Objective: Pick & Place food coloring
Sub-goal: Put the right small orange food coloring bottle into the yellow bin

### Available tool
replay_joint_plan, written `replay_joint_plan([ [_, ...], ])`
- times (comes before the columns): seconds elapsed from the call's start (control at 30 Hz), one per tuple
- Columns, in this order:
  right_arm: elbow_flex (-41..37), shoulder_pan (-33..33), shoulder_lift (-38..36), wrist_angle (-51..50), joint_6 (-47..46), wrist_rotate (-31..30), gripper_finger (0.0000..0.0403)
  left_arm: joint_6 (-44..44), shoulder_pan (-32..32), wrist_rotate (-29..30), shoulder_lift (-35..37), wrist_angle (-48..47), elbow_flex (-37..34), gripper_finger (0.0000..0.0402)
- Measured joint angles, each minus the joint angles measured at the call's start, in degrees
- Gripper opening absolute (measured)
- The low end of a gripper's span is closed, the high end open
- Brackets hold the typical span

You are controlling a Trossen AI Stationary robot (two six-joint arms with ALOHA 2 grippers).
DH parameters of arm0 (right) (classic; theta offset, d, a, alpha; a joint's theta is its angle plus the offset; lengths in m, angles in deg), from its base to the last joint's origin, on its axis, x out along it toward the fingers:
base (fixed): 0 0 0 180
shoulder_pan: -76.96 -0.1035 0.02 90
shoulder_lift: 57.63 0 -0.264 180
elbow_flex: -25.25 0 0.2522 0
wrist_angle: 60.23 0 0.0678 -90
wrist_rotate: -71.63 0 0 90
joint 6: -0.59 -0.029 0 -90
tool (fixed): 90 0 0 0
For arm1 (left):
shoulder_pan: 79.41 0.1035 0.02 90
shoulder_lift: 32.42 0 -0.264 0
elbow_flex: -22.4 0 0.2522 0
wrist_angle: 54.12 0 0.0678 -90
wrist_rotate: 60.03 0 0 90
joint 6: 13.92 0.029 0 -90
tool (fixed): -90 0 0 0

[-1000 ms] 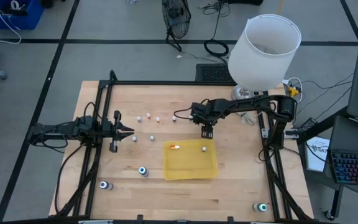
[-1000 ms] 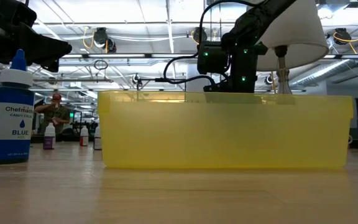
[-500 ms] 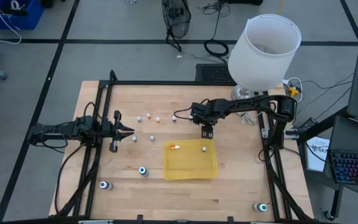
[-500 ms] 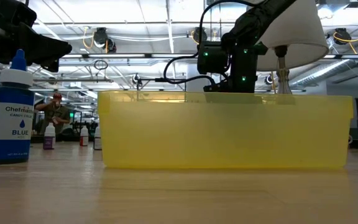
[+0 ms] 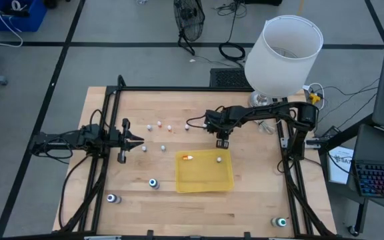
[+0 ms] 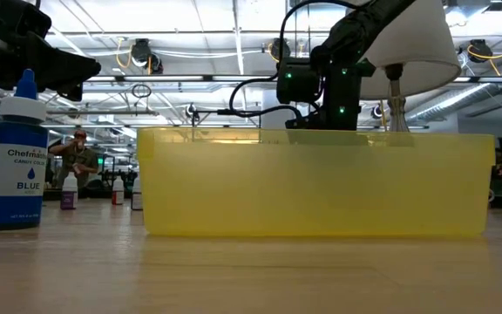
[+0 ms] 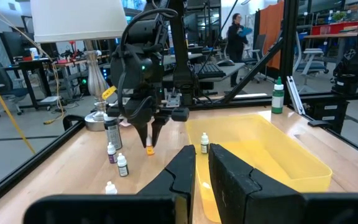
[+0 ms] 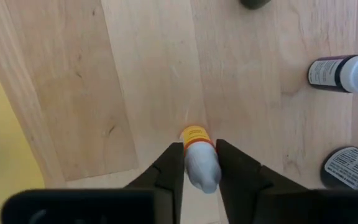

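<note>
A tiny food coloring bottle (image 8: 195, 138) with an orange label and a whitish cap stands upright on the wood just beyond the far edge of the yellow tray (image 5: 205, 179). My right gripper (image 5: 223, 142) points down over it, shut on its top. Two small bottles (image 5: 187, 158) (image 5: 219, 159) lie in the tray. Several more tiny bottles (image 5: 159, 125) stand left of the right gripper. My left gripper (image 5: 139, 141) waits at the table's left, level and slightly open, holding nothing. My right gripper pinches the orange bottle's whitish cap (image 8: 202, 167) between its two fingers (image 8: 170, 167), one on each side. The fingers come from above, pointing down. The bottle stands upright below them with its base on the table (image 7: 149, 149).
Larger dark bottles with round tops stand near the front left (image 5: 153, 183) (image 5: 112, 199) and front right (image 5: 281, 221). Two dark bottles (image 8: 344, 73) (image 8: 353, 168) are close beside the right gripper. A lamp with a white shade (image 5: 284, 53) rises at the far right.
My right gripper has stayed in place over the orange bottle and its fingers have closed in on the bottle's cap. The bottle has not moved.
</note>
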Motion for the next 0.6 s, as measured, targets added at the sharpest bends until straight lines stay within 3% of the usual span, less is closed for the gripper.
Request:
replay_joint_plan([
  [0.27, 0.2, -0.7, -0.9, -1.0, 1.2, -0.2, 0.0052, 0.0, 0.0, 0.0, 0.0, 0.0, 0.0, 0.0051],
  [0.6, 1.3, -5.6, -10.6, -4.1, -2.0, -5.0, 0.0052, 0.0, 0.0, 0.0, 0.0, 0.0, 0.0, 0.0051],
])
